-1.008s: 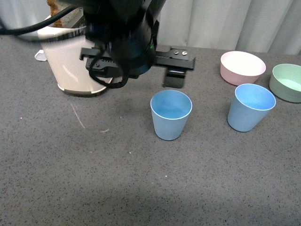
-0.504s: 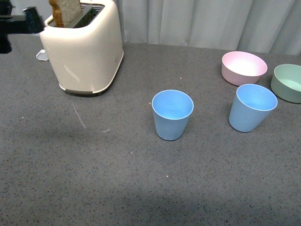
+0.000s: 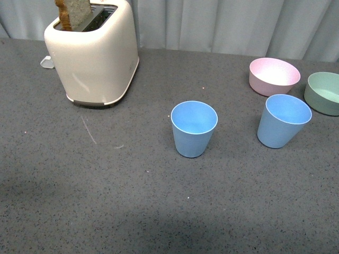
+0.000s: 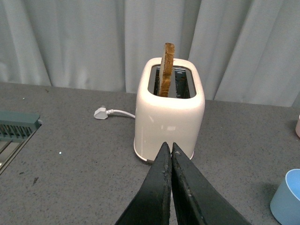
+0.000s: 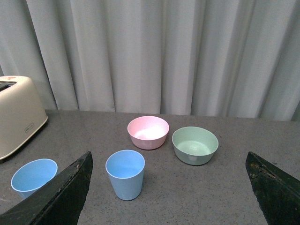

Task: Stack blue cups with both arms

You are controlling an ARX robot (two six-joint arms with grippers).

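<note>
Left jaws: shut, two black tapered fingers pressed flat together along their length, nothing between them; aimed toward the foot of the toaster, above the tabletop.

Right jaws: spread wide, two black blocky fingers far apart, nothing held; the right-hand blue cup and both bowls visible through the gap.

Middle blue cup: plain light-blue matte plastic tumbler, handleless, tapered to a narrower base. Upright, mouth up, empty, near the centre of the tabletop, in front of and to the right of the toaster, clear of it.

Right-hand blue cup: identical light-blue matte plastic tumbler. Upright, mouth up, empty, well apart from the middle blue cup, not stacked. Just in front of the pink bowl and beside the green bowl, touching neither in the right wrist view.

Pink bowl: round, pale pink plastic, open side up, empty, toward the back right.

Green bowl: round, pale green plastic, open side up, partly cut off by the right edge of the front view; close beside the pink bowl, with a gap.

Toaster: cream two-slot body, rounded corners, back left of the tabletop.

Bread slice: brown-crusted, standing up out of one toaster slot.

White plug: with white cable, lying flat beside the toaster.

Tabletop: dark grey, speckled, a few pale scratches in front of the toaster.

Curtain: pale grey, pleated, hanging along the far edge.
</note>
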